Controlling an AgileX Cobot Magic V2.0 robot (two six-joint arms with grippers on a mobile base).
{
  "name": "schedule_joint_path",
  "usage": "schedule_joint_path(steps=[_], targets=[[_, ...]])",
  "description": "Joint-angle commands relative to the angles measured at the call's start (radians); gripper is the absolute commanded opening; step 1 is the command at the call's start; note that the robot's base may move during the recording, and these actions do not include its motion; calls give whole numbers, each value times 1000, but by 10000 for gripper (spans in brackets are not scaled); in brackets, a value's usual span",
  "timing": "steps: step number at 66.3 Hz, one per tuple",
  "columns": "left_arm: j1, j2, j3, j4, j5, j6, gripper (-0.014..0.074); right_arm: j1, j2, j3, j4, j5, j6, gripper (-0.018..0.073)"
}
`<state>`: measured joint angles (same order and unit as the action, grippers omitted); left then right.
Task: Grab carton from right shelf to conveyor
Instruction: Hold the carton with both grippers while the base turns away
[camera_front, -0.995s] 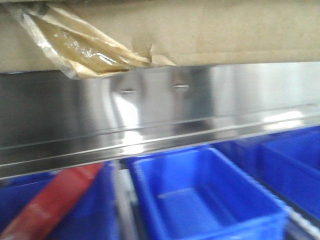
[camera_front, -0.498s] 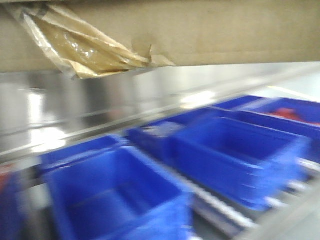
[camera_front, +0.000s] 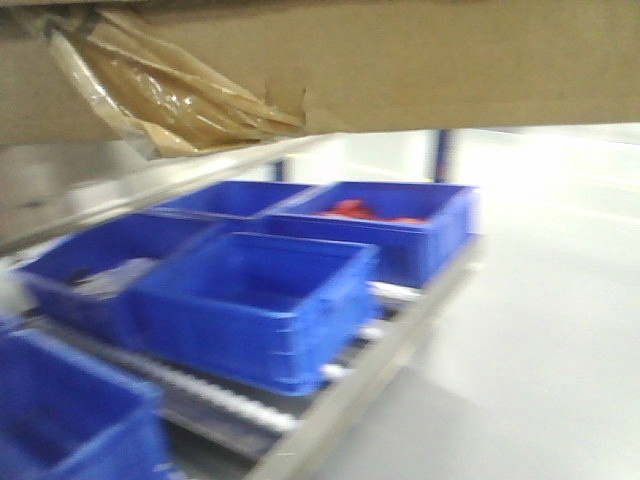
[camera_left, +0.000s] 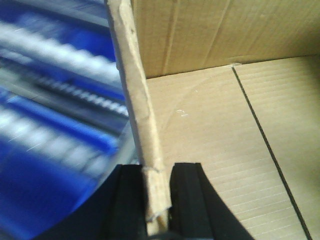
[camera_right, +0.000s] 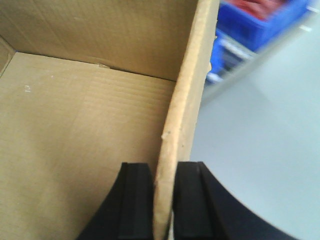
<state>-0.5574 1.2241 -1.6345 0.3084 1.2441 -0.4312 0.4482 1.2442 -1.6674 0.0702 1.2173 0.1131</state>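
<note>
We are holding the carton up in the air, across the top of the front view, its long axis running left to right and its open top facing up. A crumpled strip of brown tape is hanging loose from its lower left edge. The left fingers are clenching the carton's left wall, 1 finger inside and 1 outside. The right fingers are gripping the right wall the same way. In both wrist views we are looking down onto the plain corrugated floor of the carton.

Below the carton, 5 blue bins are sitting on a roller counter that is running away to the right. The far right bin is holding red items. The left bin is holding something pale, too blurred to name. Grey floor is showing to the right.
</note>
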Motion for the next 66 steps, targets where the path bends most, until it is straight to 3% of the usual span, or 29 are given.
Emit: schedule_joint_path(steps=[1,18,66], targets=[[-6,-17,-3,13,-23,6,-13,-5,-10,-2,-12,-47,-10,-70],[-6,-17,-3,61,-23,6,-13,-5,-10,-2,-12,-47,-10,-70],[-6,-17,-3,109,-23,6,-13,-5,-10,-2,-8,-49,-10,-70]])
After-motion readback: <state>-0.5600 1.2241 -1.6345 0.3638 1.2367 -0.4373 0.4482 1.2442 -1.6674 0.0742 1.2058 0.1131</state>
